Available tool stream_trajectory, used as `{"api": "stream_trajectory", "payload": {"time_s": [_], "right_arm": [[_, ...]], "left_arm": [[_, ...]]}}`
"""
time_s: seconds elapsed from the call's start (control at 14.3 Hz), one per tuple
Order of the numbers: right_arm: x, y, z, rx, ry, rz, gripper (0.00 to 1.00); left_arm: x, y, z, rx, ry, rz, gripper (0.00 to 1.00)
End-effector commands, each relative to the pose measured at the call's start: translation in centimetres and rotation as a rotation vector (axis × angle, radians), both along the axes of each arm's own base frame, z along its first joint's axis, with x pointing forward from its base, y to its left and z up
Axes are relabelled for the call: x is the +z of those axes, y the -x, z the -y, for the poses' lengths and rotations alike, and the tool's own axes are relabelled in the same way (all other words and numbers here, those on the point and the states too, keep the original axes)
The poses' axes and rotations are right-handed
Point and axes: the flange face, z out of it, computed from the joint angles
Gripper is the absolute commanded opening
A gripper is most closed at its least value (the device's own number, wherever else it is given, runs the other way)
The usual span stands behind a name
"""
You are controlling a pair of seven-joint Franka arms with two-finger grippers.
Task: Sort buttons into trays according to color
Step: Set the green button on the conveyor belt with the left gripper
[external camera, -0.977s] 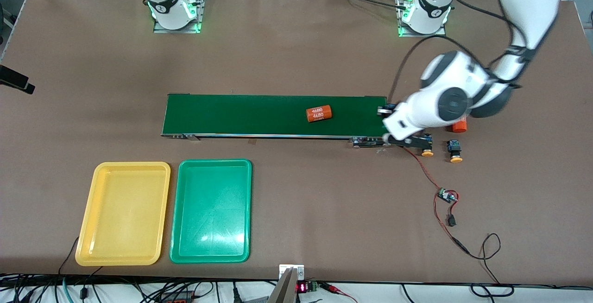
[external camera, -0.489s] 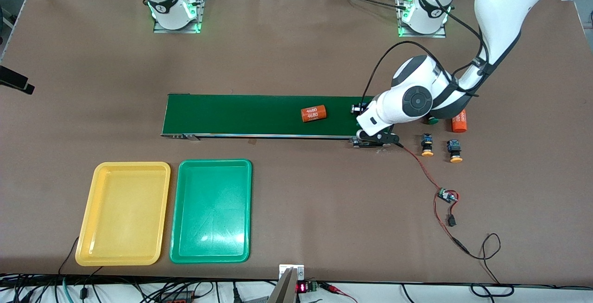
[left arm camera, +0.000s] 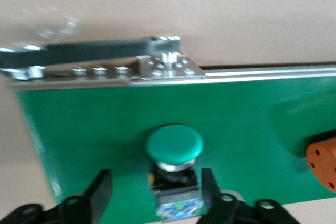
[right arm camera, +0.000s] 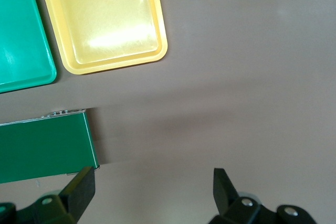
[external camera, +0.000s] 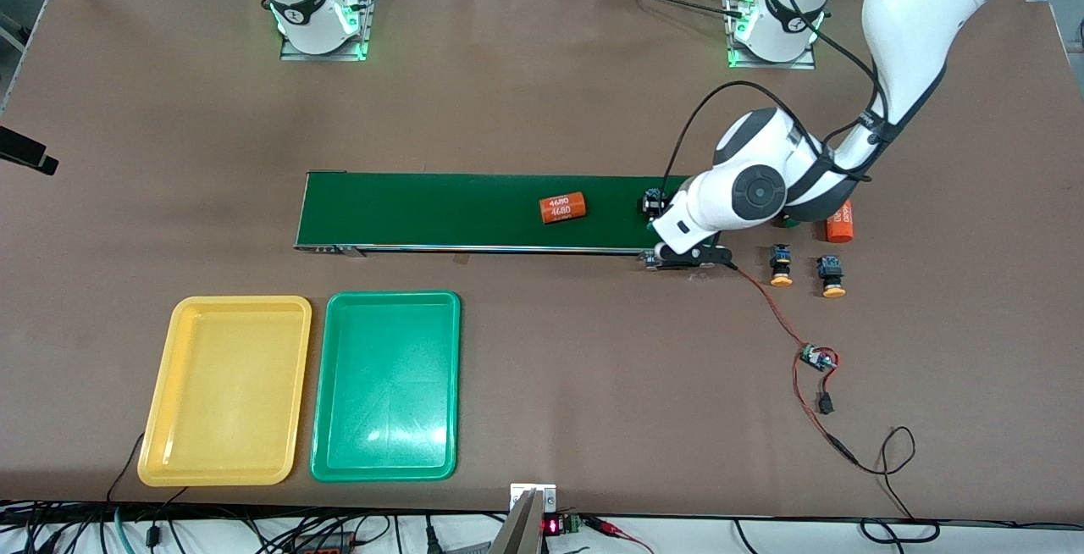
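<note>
Lying nearer the front camera than the conveyor belt [external camera: 500,210], the yellow tray [external camera: 225,390] and green tray [external camera: 386,385] hold nothing. An orange cylinder [external camera: 563,207] rides the belt. Over its end, the left gripper [left arm camera: 155,195] straddles a green button [left arm camera: 174,144], fingers spread, not gripping. Two yellow-capped buttons [external camera: 780,265] sit near that end. The right gripper [right arm camera: 155,190] waits open above bare table.

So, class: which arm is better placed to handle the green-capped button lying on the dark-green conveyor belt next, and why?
Left. Its end effector sits open around the green-capped push-button on the dark-green conveyor belt. The right end effector hangs open over bare table, by the belt's other end near the trays.
</note>
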Motion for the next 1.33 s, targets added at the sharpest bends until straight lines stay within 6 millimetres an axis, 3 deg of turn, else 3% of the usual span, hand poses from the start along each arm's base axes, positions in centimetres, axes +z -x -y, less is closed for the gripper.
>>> {"api": "stream_trajectory", "payload": {"time_s": [0.0,0.07,0.14,0.35,0.49,0.7,0.91,1.12,1.26], "right_arm": [[0.2,0.1,0.6,-0.008,-0.007,0.013,1.00],[0.0,0.1,0.6,-0.008,-0.008,0.009,1.00],[0.1,0.1,0.6,-0.008,-0.008,0.010,1.00],[0.2,0.0,0.2,0.000,-0.007,0.012,1.00],[0.1,0.1,0.4,-0.005,-0.008,0.009,1.00],[0.2,0.0,0.4,-0.005,-0.008,0.014,1.00],[0.5,-0.1,-0.2,0.007,-0.006,0.018,1.00],[0.4,-0.1,-0.3,0.007,-0.006,0.016,1.00],[0.5,-0.1,-0.1,0.004,-0.006,0.018,1.00]], "left_arm": [[6.8,-3.4,-2.2,0.005,-0.085,-0.023,1.00],[8.4,-4.7,-3.8,0.020,-0.104,-0.042,1.00],[8.6,-5.7,-5.7,0.042,-0.130,-0.048,1.00],[7.3,-7.8,-12.3,0.113,-0.182,-0.059,1.00],[4.9,-8.4,-15.4,0.004,-0.215,-0.048,1.00],[1.2,-8.6,-16.5,-0.070,-0.282,-0.022,1.00],[-3.0,-6.7,-16.4,-0.102,-0.253,0.023,1.00],[-5.6,-5.7,-18.8,-0.073,-0.198,0.076,1.00],[-6.5,-5.3,-18.9,-0.102,-0.208,0.104,1.00]]}}
